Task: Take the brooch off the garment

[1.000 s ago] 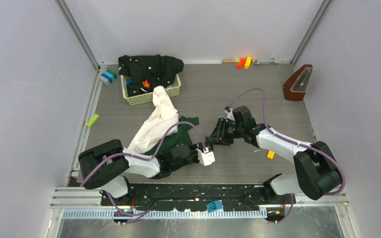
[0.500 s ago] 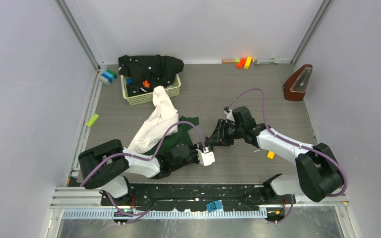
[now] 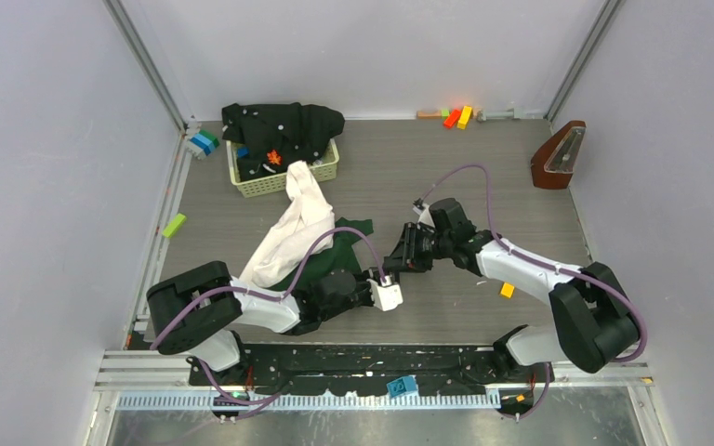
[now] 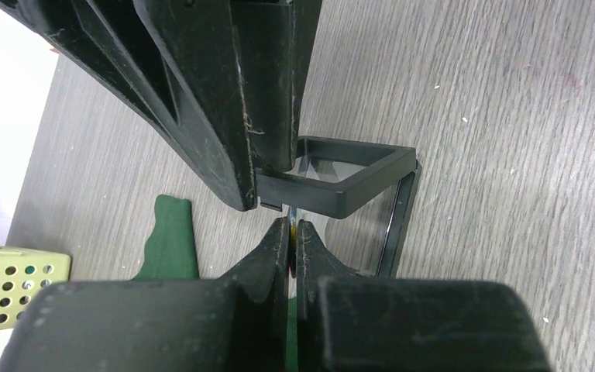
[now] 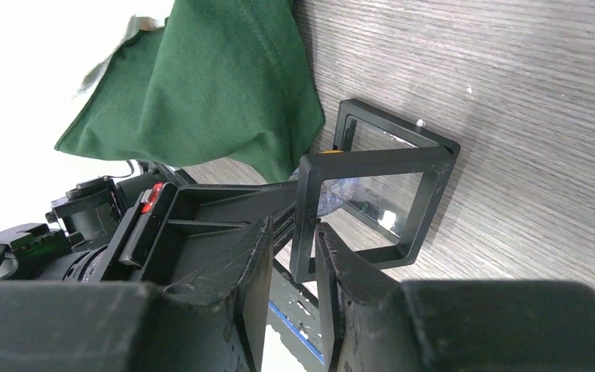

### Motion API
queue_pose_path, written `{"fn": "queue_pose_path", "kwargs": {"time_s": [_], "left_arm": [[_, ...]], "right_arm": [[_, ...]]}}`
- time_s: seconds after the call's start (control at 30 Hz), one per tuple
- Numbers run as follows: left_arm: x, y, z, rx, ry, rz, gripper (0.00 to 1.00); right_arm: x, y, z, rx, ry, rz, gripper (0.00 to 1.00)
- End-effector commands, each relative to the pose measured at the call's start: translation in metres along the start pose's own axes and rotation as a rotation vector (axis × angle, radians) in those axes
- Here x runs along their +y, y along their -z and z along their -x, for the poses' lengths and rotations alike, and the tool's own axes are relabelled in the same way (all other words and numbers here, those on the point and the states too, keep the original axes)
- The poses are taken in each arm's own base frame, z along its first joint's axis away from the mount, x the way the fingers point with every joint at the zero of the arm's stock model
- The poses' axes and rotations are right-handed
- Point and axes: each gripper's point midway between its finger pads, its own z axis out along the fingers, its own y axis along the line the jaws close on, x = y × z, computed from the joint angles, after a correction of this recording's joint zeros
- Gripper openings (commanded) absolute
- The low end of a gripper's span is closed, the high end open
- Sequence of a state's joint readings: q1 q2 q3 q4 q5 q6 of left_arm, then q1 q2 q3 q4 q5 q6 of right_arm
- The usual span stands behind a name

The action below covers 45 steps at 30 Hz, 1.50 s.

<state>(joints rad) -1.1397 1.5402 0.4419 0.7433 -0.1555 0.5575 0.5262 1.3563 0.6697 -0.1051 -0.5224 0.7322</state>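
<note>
Jaws of R hand (image 5: pixel 293 232) narrower vs before, astride box frame (image 5: pixel 372 160).

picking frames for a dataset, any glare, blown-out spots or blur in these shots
Top external view: soft, even light, no hard shadows, nothing blurred. Left wrist view: the white area at the left edge is blown out, while the table grain is sharp. Right wrist view: a white patch at upper left is blown out too, and the clear film in the black frame box shows glare spots.

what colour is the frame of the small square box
Black box frame, best in the right wrist view.
</note>
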Motion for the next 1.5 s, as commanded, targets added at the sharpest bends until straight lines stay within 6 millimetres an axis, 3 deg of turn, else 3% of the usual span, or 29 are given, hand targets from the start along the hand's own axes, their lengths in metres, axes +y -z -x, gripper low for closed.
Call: {"fn": "queue_pose_path", "kwargs": {"time_s": [0.0, 0.17, 0.4, 0.6, 0.87, 1.07, 1.47], "left_arm": [[0.013, -0.002, 0.026, -0.08, 0.023, 0.033, 0.0], [0.013, -0.002, 0.027, -0.082, 0.025, 0.033, 0.0], [0.012, -0.003, 0.028, -0.083, 0.025, 0.029, 0.0], [0.009, -0.006, 0.024, -0.062, 0.016, 0.015, 0.0], [0.021, -0.012, 0.019, -0.038, 0.031, 0.094, 0.0], [0.015, -0.013, 0.016, -0.025, 0.026, 0.067, 0.0], [0.009, -0.015, -0.009, 0.097, 0.019, 0.053, 0.0]], "right_arm": [[0.019, -0.002, 0.014, -0.025, 0.032, 0.052, 0.31], [0.016, -0.004, 0.012, -0.016, 0.031, 0.04, 0.26], [0.015, 0.0, 0.009, -0.015, 0.032, 0.033, 0.02], [0.019, -0.003, 0.006, -0.002, 0.01, 0.073, 0.01], [0.022, -0.007, 0.008, -0.017, -0.012, 0.112, 0.01], [0.018, -0.009, 0.007, -0.016, -0.038, 0.158, 0.0], [0.002, 0.0, 0.009, -0.035, -0.107, 0.18, 0.01]]}}
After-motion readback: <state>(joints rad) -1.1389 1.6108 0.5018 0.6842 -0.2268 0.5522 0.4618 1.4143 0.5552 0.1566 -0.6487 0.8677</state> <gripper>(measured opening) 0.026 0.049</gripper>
